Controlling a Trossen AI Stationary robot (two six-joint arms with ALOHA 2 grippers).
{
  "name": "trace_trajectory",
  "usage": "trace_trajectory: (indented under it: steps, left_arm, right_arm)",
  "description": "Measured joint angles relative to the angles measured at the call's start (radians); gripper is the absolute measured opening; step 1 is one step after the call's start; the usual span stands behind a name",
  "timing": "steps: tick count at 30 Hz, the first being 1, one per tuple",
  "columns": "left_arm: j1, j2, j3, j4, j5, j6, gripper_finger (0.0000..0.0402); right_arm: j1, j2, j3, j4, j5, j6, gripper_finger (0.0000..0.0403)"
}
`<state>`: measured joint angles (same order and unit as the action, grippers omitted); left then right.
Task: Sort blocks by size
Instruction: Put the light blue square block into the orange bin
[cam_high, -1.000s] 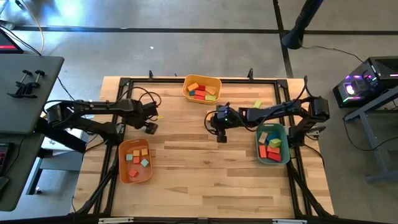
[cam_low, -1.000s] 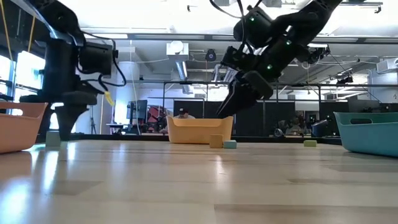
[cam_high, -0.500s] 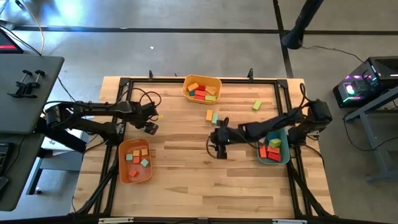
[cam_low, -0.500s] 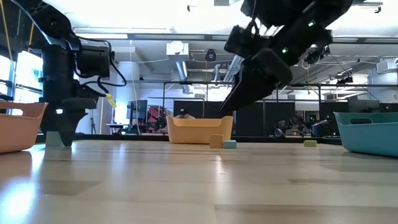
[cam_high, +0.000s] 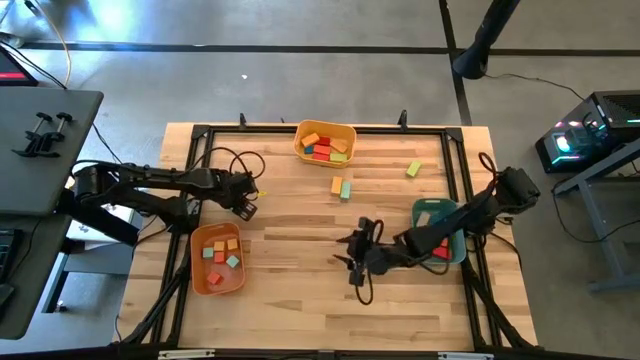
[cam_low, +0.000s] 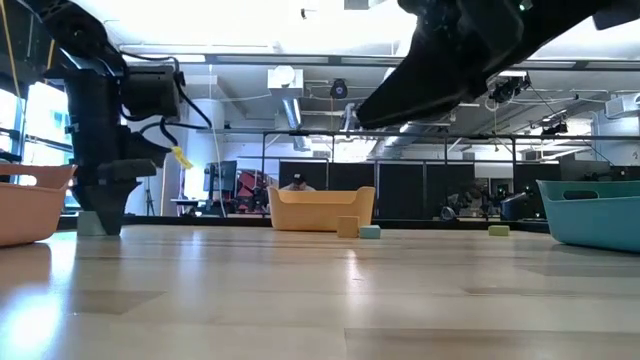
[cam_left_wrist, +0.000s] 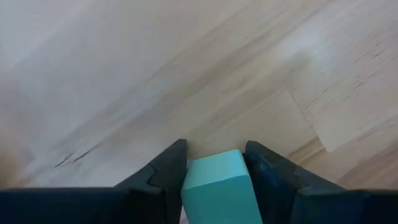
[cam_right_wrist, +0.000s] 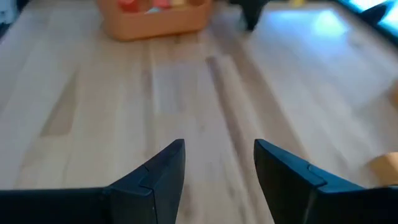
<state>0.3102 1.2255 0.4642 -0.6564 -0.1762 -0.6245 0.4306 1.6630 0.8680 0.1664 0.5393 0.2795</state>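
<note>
Left end effector (cam_high: 243, 203): positioned over the left part of the table (cam_high: 300, 290), just above the orange bin (cam_high: 217, 258). In the left wrist view its two fingers (cam_left_wrist: 165, 174) are closed against the sides of a teal block (cam_left_wrist: 221, 190), which sits directly between them with bare wood beyond. In the low view this end effector (cam_low: 100, 215) stands at the table surface.

Right end effector (cam_high: 356, 262): well above the centre of the table, arm stretched across from the teal bin (cam_high: 438, 230). Its fingers (cam_right_wrist: 158, 171) are spread apart with nothing between them; only table surface shows in the gap.

Loose blocks: an orange block (cam_high: 337, 185) and a teal-green block (cam_high: 346, 189) lie touching near the yellow bin (cam_high: 325, 142), well apart from both end effectors. A green block (cam_high: 413, 168) lies alone toward the right rear. Further blocks fill all three bins.
</note>
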Motion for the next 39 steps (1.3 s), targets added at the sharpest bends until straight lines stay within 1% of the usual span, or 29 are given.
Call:
trace_trajectory:
  steps: [3, 5, 9, 13, 16, 19, 22, 26, 29, 32, 35, 39]
  left_arm:
    - [-0.023, 0.0, 0.0, 0.006, -0.017, -0.014, 0.0137]
    - [-0.039, 0.0, 0.0, 0.012, -0.035, -0.02, 0.0137]
    - [-0.051, 0.002, -0.001, 0.06, -0.055, -0.028, 0.0136]
    - [-0.051, 0.002, 0.001, 0.205, -0.044, -0.03, 0.0135]
    - [-0.051, 0.007, 0.0, 0.372, -0.026, -0.001, 0.0133]
    - [-0.051, 0.023, 0.0, 0.557, 0.026, 0.05, 0.0133]
    - [-0.053, 0.037, 0.0, 0.726, 0.084, 0.069, 0.0133]
    - [-0.07, 0.037, 0.001, 0.859, 0.133, 0.098, 0.0133]
    - [-0.1, 0.026, 0.001, 0.904, 0.16, 0.111, 0.0133]
    - [-0.144, 0.007, 0.004, 0.91, 0.195, 0.112, 0.0133]
    - [-0.213, -0.019, 0.021, 0.888, 0.222, 0.081, 0.0133]
    - [-0.331, -0.051, 0.053, 0.87, 0.221, 0.035, 0.0133]
  right_arm:
    - [0.015, 0.0, 0.0, 0.017, 0.099, -0.025, 0.0188]
    - [0.014, 0.0, 0.0, 0.018, 0.143, -0.025, 0.0188]
    - [0.0, 0.0, 0.0, 0.018, 0.164, -0.002, 0.0188]
    - [-0.012, 0.0, 0.0, 0.018, 0.164, 0.008, 0.0188]
    - [-0.014, 0.0, 0.0, 0.018, 0.163, 0.008, 0.0188]
    - [-0.017, 0.0, 0.0, 0.015, 0.162, 0.008, 0.0188]
    - [-0.017, 0.0, 0.0, 0.008, 0.161, 0.003, 0.0188]
    - [-0.018, 0.0, 0.0, 0.009, 0.161, -0.028, 0.0188]
    - [-0.019, 0.0, 0.0, 0.008, 0.161, -0.033, 0.0188]
    - [-0.018, 0.0, 0.0, 0.006, 0.161, -0.026, 0.0188]
    - [-0.019, 0.0, 0.0, 0.003, 0.161, -0.019, 0.0188]
    - [-0.019, 0.0, 0.0, 0.004, 0.161, -0.015, 0.0188]
